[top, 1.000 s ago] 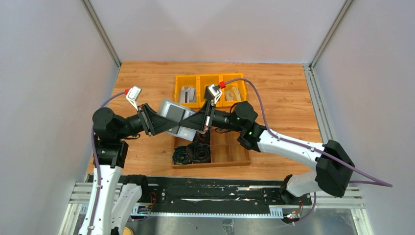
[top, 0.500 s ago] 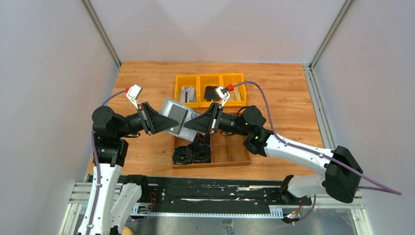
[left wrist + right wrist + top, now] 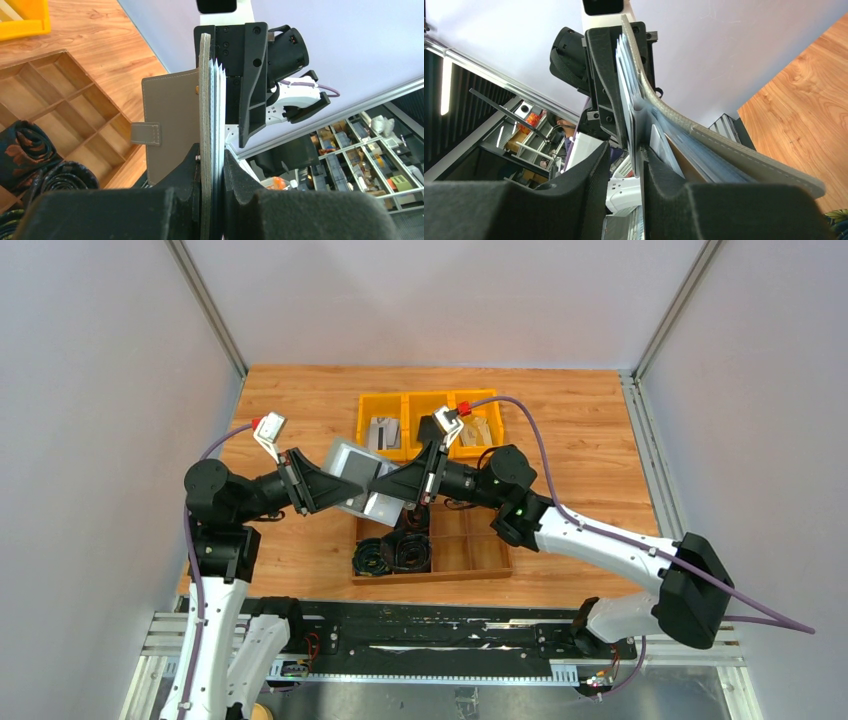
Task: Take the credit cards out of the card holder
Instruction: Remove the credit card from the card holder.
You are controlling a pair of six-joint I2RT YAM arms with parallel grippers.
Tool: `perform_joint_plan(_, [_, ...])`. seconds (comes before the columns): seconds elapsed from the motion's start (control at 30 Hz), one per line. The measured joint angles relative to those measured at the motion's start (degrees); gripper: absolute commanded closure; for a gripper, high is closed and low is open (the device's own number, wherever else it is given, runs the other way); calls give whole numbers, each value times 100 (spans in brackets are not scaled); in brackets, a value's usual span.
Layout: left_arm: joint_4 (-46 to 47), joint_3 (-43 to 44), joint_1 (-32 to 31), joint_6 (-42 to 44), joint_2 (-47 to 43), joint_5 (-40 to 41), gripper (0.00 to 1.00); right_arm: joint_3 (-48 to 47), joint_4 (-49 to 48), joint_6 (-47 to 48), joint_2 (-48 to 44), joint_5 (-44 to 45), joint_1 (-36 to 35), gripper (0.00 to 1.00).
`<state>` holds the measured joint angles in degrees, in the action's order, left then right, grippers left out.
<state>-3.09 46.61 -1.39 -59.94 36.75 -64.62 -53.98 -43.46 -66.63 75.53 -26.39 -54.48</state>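
Note:
The grey card holder (image 3: 350,468) hangs in the air between my two grippers, above the wooden tray. My left gripper (image 3: 318,485) is shut on its near edge, clamping the grey wall (image 3: 172,125) and the stack of pale plastic sleeves (image 3: 217,100) edge-on. My right gripper (image 3: 402,488) meets the holder from the other side. In the right wrist view the holder wall (image 3: 724,145) curves away and the sleeves (image 3: 629,85) fan out. One sleeve edge lies against one pad (image 3: 659,175), and a gap shows to the other, so the jaws stand open.
A wooden divided tray (image 3: 470,550) lies below the holder, with rolled dark patterned cloth in its left compartments. Three yellow bins (image 3: 385,410) with small items stand behind it. Grey walls close in the table on three sides.
The right gripper drew back to the right from the holder half a second ago and has moved in against its sleeve edge again. The left gripper kept its hold.

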Motion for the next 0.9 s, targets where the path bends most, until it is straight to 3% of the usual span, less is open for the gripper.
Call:
perform_joint_plan(0.1, [2,0,11,7,-15,2,83,-7,39,-4,39,9,13,90])
perform_joint_plan(0.2, [7,0,15,0,-28,22,77,-7,13,-44,87,-7,24,99])
perform_joint_plan(0.43, [533,-9,13,-476,-28,20,70,74,-431,-267,129,-33,24,100])
perform_joint_plan(0.9, [1191,-90,-28,-1250,44,17,79,577,-916,-345,-177,101,24,100])
